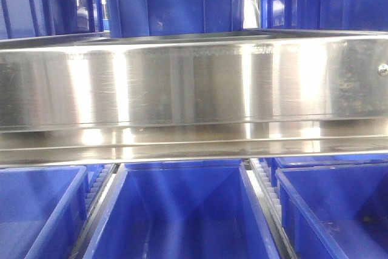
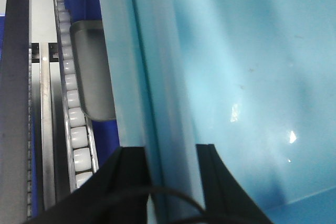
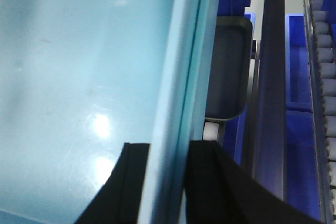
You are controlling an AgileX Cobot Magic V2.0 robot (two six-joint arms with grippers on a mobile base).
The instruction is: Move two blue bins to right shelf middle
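Blue bin (image 1: 182, 210) sits in the middle roller lane just below the brushed-steel-fronted right shelf middle (image 1: 194, 83), long axis pointing away from the robot. Left jaws pinch its left wall (image 2: 163, 103), right jaws its right wall (image 3: 181, 77), so both arms share it. Rollers (image 2: 73, 108) and neighbour bins (image 1: 36, 210) hug both sides; I reckon up and over that steel front is the only room.

Warehouse — steel roller rack (image 1: 194, 89), blue bins (image 1: 182, 216)

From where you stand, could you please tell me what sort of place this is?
Probably a warehouse or factory storage area. It shows a wide brushed-steel front rail on a rack, white roller tracks for sliding loads, and rows of identical blue bins above and below that rail.
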